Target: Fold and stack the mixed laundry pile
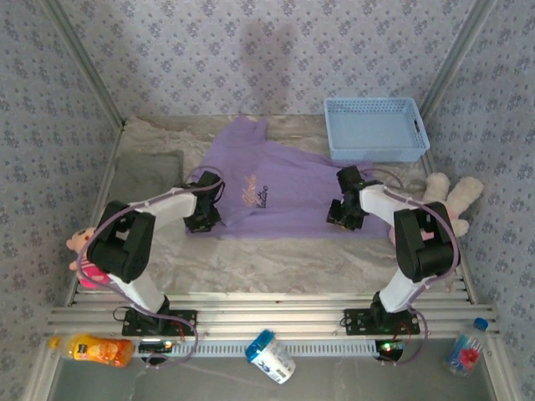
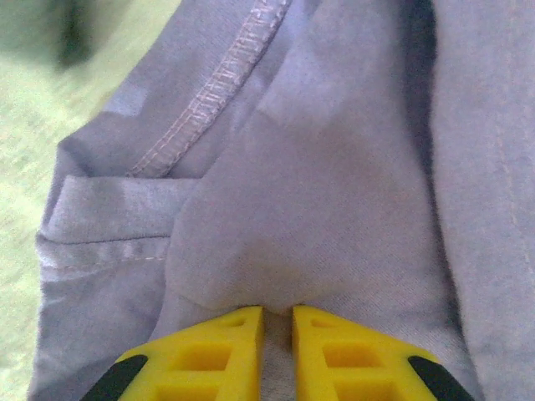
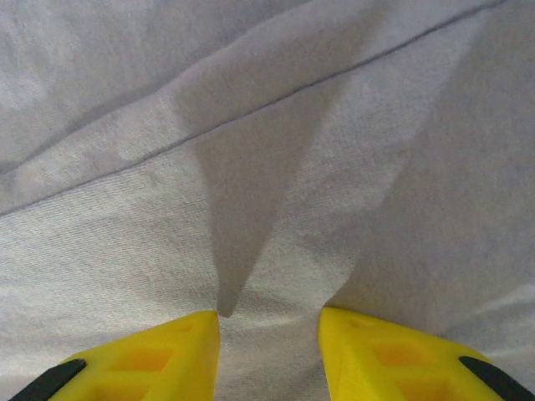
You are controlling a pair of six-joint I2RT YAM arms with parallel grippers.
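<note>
Along the near edge of the lavender T-shirt (image 1: 284, 188), which lies lengthwise left to right ahead of us, our left gripper (image 2: 277, 311) pinches cloth; our right gripper (image 3: 269, 316) straddles a fold, clamped or not we cannot tell.

**Open front, crowded flanks**

The bare marbled table (image 1: 276, 263) lies open in front; a lavender-purple T-shirt (image 1: 276, 188) covers the middle. A light blue lattice plastic basket (image 1: 374, 128) blocks the far right corner. A cream plush toy (image 1: 451, 196) crowds the right side, and a pink plush toy (image 1: 81, 251) apparently crowds the left rail.
</note>
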